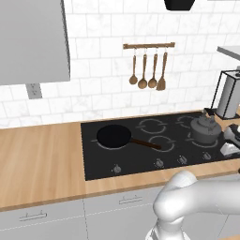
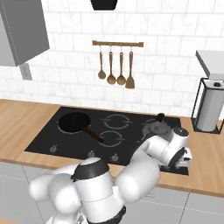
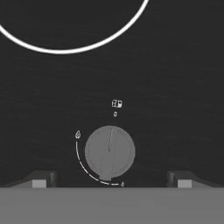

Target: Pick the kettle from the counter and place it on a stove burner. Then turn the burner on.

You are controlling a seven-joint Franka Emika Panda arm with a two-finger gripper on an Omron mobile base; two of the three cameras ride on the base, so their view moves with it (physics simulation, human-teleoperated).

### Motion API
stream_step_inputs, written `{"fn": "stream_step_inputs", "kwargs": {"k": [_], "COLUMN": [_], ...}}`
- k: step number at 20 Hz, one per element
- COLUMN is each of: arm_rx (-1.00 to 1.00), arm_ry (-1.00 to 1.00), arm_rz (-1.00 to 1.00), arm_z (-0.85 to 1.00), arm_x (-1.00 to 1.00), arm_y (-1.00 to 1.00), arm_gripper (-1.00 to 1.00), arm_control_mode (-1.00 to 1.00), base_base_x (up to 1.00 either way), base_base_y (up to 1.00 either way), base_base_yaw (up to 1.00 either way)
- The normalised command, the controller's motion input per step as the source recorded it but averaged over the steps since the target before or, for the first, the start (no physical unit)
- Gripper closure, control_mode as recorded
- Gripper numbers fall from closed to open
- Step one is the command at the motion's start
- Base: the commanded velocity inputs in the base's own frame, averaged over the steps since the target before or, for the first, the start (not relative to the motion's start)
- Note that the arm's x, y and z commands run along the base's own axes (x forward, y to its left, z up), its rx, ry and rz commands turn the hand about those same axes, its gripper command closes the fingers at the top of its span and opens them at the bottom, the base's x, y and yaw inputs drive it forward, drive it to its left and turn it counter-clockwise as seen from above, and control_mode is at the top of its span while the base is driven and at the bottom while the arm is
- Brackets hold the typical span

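Note:
The dark grey kettle point(image 1: 204, 129) stands upright on the black cooktop's right front stove burner; in the right base view my arm partly hides the kettle point(image 2: 154, 127). The light wood counter point(image 1: 42, 159) runs either side of the cooktop. My gripper point(image 3: 111, 180) is open and points down at a round silver knob point(image 3: 109, 152), which lies between the two fingertips point(image 3: 41, 180) with nothing held. A pale burner ring point(image 3: 65, 49) arcs beyond the knob. The hand point(image 2: 177, 151) hovers over the cooktop's front right corner, in front of the kettle.
A black frying pan point(image 1: 114, 136) sits on the left burner, handle pointing right. More silver knobs point(image 1: 159, 163) line the cooktop's front edge. Wooden utensils point(image 1: 149, 70) hang on the wall. A paper towel holder point(image 1: 228, 96) stands on the counter at the right.

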Motion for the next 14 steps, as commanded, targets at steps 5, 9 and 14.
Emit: {"fn": "stream_step_inputs", "kwargs": {"k": [5,9,14], "arm_rx": [0.0,0.0,0.0], "arm_ry": [0.0,0.0,0.0], "arm_rz": [0.0,0.0,0.0], "arm_z": [-0.22,-0.14,-0.18], "arm_x": [0.08,0.16,0.14], "arm_y": [0.13,0.05,0.0], "arm_gripper": [-1.0,-1.0,-1.0], "arm_control_mode": [-1.0,-1.0,-1.0], "base_base_x": [0.0,0.0,0.0], "base_base_y": [0.0,0.0,0.0], "base_base_yaw": [0.0,0.0,0.0]}}
